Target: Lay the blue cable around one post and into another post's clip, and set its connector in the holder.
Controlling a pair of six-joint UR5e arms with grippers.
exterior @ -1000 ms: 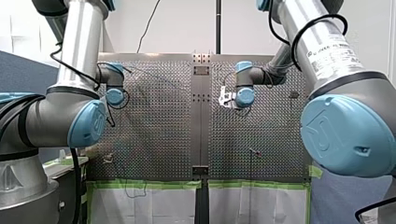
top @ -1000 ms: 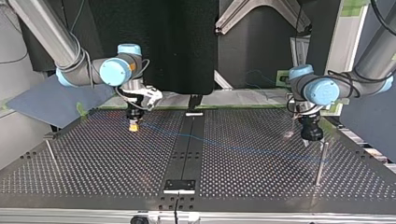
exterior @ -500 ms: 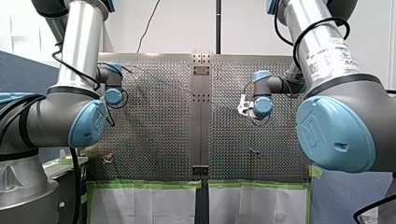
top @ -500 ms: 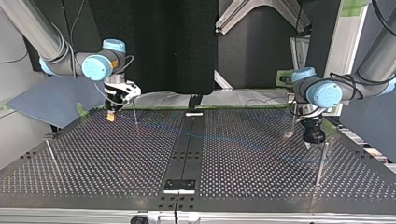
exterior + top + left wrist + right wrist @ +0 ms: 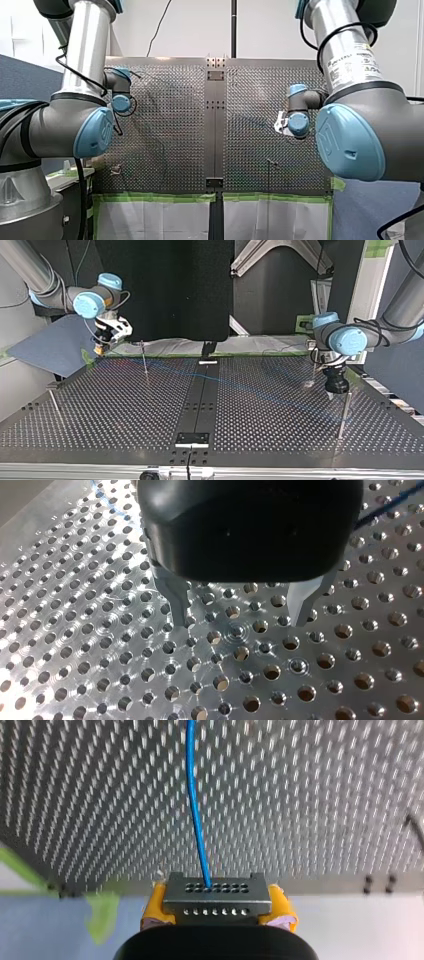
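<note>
The blue cable (image 5: pixel 240 388) lies across the perforated table (image 5: pixel 280 440). In the top view it runs from ten o'clock to about four o'clock, where it ends near a thin upright post (image 5: pixel 344 412). Its grey connector (image 5: pixel 217 900) is clamped between the yellow pads (image 5: pixel 155 907) of my right gripper (image 5: pixel 100 351), which is at the table's edge at ten o'clock. The cable leaves the connector straight ahead of the fingers.

My left gripper (image 5: pixel 240 612) hangs at three o'clock, just beside that post. Its metal fingers (image 5: pixel 177 597) are spread, with only bare plate between them.

A second post (image 5: pixel 144 362) stands close to the cable's line at eleven o'clock; contact cannot be confirmed. A third post (image 5: pixel 54 404) stands well apart at eight o'clock. Green tape (image 5: pixel 102 917) edges the table near my right gripper.
</note>
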